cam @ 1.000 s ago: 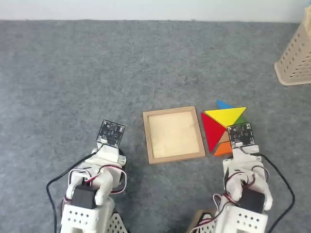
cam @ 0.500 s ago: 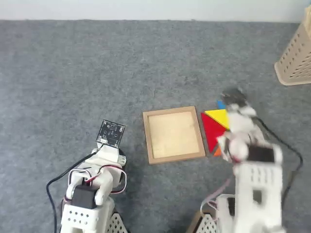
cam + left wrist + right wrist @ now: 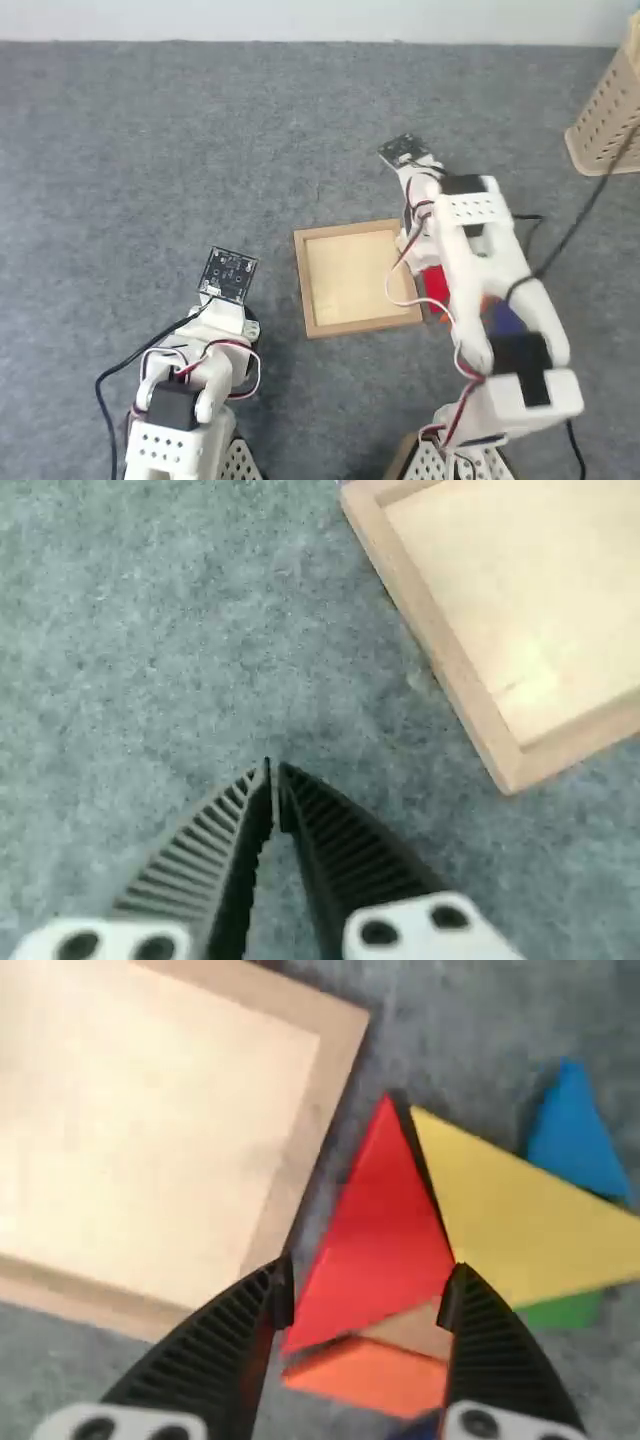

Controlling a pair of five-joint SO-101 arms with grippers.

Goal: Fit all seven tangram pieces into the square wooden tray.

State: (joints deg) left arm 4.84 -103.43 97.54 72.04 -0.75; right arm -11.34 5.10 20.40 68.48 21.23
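High view: the square wooden tray lies flat near the middle of the grey table, its wooden floor showing. The right arm stretches over the pieces lying just beside the tray, on the side toward the table's right edge, and covers most of them.

From the right wrist, the right end effector is spread wide and holds nothing, one finger on either side of the red triangle. That triangle is hemmed in: the yellow triangle lies against one long edge, the tray rim is near the other, and a tan piece and an orange piece lie at its base. A blue triangle and a green piece border the yellow one.

The left end effector is all but closed on nothing, over bare table near the tray's corner. A beige perforated basket stands at the table's far right corner.
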